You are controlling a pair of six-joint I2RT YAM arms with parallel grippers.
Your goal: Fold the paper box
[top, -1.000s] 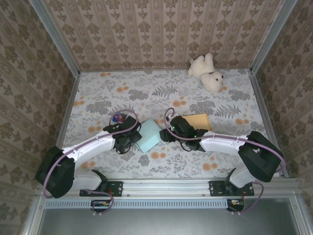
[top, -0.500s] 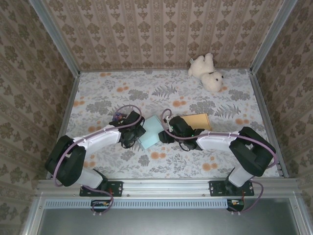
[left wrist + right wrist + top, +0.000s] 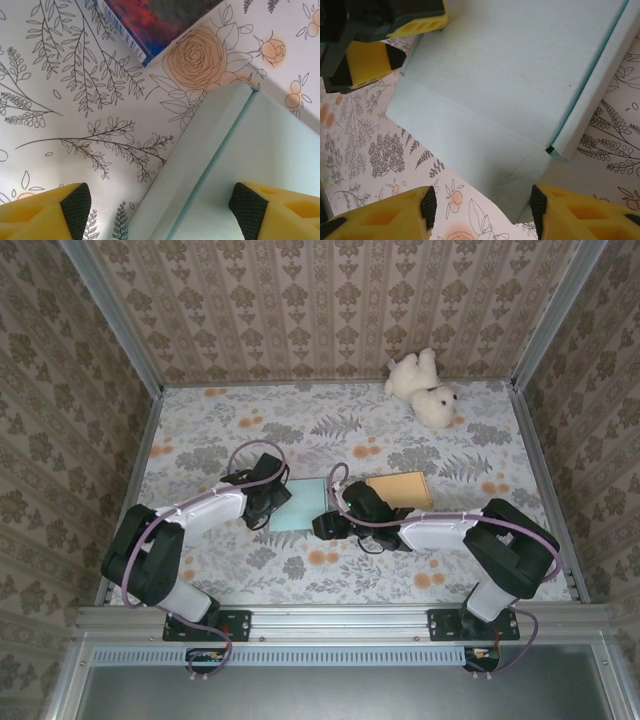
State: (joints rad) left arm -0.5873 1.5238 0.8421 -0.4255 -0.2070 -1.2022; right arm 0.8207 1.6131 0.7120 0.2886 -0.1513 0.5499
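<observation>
Floral-print counter [image 3: 200, 440] carries the pale blue paper box [image 3: 300, 505], lying flattened at the centre of the overhead frame between the two arms (probably so each can work one side). The left end effector [image 3: 270, 498] sits at its left edge and the right end effector [image 3: 325, 525] at its lower corner. From the left wrist, the jaws stand wide apart astride the box's edge, gripping nothing. From the right wrist, the jaws are apart around a creased corner, pinching nothing.

Bright, even light — soft shadows, sharp.
</observation>
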